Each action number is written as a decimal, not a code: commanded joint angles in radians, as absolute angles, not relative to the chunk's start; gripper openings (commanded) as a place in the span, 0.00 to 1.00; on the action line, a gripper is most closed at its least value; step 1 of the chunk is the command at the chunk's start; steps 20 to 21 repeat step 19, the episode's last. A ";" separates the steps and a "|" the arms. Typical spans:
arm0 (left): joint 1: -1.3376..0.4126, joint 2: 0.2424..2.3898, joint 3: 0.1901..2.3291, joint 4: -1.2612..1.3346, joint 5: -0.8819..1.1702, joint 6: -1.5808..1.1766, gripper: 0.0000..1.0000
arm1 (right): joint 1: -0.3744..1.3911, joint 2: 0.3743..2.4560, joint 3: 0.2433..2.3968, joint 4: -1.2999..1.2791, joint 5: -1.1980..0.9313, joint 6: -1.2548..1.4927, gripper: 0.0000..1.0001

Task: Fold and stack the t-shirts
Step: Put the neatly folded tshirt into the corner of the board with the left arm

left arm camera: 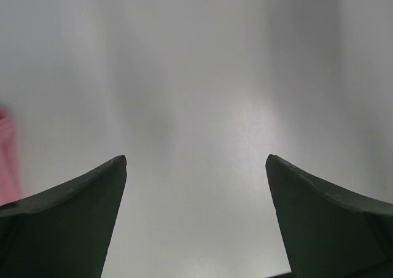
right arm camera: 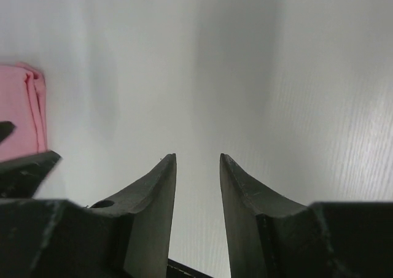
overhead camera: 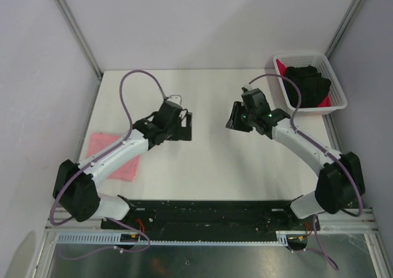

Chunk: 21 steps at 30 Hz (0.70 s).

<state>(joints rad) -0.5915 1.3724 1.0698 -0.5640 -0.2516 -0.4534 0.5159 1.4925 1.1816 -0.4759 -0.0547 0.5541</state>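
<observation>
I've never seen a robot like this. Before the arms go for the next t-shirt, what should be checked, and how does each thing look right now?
1. Jaws on the left arm empty: ok, wide apart with nothing between them.
2. Jaws on the right arm empty: ok, a narrow gap with nothing in it.
3. Folded pink t-shirt settled: ok, it lies flat at the table's left edge.
4. Next shirt on top: ok, the black t-shirt lies over the red t-shirt in the white basket.
5. Room to fold: ok, only bare table shows between the arms.
6. Black shirt free of the red one: cannot tell.
</observation>
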 commanded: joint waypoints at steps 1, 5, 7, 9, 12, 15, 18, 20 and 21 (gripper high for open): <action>-0.671 1.343 1.067 -0.438 -0.169 -0.503 0.99 | 0.520 1.356 1.123 -0.484 0.043 0.605 0.40; -0.688 1.323 1.052 -0.410 -0.138 -0.491 0.99 | 0.520 1.269 1.067 -0.494 0.096 0.627 0.46; -0.694 1.304 1.047 -0.407 -0.157 -0.486 0.99 | 0.520 1.231 1.045 -0.500 0.119 0.636 0.51; -0.695 1.285 1.042 -0.406 -0.177 -0.486 0.99 | 0.519 1.201 1.029 -0.503 0.136 0.644 0.57; -0.695 1.262 1.041 -0.406 -0.176 -0.476 1.00 | 0.520 1.169 1.023 -0.508 0.151 0.645 0.63; -0.695 1.238 1.037 -0.405 -0.177 -0.471 0.99 | 0.520 1.149 1.022 -0.503 0.159 0.641 0.69; -0.696 1.207 1.029 -0.402 -0.198 -0.464 0.99 | 0.520 1.139 1.023 -0.494 0.161 0.637 0.72; -0.696 1.199 1.028 -0.402 -0.204 -0.459 0.99 | 0.520 1.137 1.023 -0.492 0.159 0.638 0.73; -0.696 1.199 1.028 -0.402 -0.204 -0.459 0.99 | 0.520 1.137 1.023 -0.492 0.159 0.638 0.73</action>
